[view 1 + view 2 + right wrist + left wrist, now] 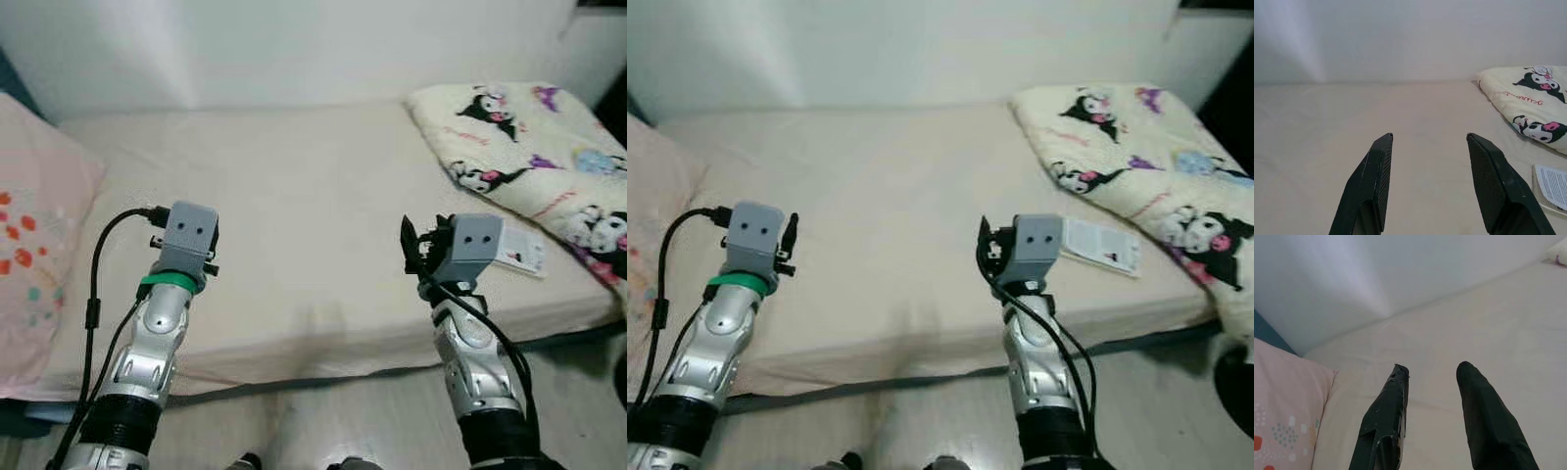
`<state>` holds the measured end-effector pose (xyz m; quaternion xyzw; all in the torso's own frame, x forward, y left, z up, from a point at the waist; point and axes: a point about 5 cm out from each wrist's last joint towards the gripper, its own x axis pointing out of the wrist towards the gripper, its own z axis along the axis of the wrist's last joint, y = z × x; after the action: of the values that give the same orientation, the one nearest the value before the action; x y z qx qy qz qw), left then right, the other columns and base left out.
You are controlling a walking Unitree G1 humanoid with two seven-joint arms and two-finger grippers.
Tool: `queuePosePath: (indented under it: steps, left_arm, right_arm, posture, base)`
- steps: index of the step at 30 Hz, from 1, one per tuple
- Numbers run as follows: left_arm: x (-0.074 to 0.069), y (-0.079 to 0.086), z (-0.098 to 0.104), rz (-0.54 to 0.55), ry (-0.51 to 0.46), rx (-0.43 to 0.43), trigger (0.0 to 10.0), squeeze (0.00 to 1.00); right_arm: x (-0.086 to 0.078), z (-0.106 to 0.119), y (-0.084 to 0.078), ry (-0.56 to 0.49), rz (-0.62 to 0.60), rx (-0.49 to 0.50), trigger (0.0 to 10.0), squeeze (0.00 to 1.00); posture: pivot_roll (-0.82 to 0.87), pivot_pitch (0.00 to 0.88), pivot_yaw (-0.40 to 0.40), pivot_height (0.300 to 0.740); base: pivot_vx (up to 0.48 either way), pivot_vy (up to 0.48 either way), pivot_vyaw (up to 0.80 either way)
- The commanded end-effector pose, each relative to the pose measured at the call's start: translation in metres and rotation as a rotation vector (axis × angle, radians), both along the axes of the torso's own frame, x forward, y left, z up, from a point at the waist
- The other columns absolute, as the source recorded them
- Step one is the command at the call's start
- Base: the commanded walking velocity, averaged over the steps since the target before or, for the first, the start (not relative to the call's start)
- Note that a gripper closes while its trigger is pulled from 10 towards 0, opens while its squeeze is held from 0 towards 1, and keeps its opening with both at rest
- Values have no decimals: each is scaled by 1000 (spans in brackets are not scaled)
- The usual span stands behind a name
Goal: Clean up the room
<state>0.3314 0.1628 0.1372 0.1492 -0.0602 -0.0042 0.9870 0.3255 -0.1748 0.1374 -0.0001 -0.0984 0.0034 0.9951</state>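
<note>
Printed leaflet (pixel 1101 245) lies flat on the bed (pixel 892 225), near the cartoon blanket (pixel 1136 166) edge, just beside the right gripper (pixel 1427 181). Likely light, thin, floppy; best pinched at a free edge. Right gripper and left gripper (pixel 1437 416) hover, fingers spread, empty.

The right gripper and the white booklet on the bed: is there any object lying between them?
No. In the right wrist view, bare bed sheet runs from the open right gripper to the booklet near the cartoon-print blanket.
</note>
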Motion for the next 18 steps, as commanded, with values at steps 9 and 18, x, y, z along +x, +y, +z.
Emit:
queuePosePath:
  steps: [9, 18]
  left_arm:
    - [-1, -13, -3, -74, 23, 25, 10000, 0]
    - [1, -15, -1, -90, 23, 35, 10000, 0]
  right_arm:
    - [-7, -5, -11, 21, -48, -1, 10000, 0]
    - [-10, -10, -7, 30, -58, 12, 10000, 0]
  posture:
    - [-97, 78, 43, 740]
    - [-89, 85, 42, 740]
  base:
    - [0, 0, 794]
    - [0, 0, 606]
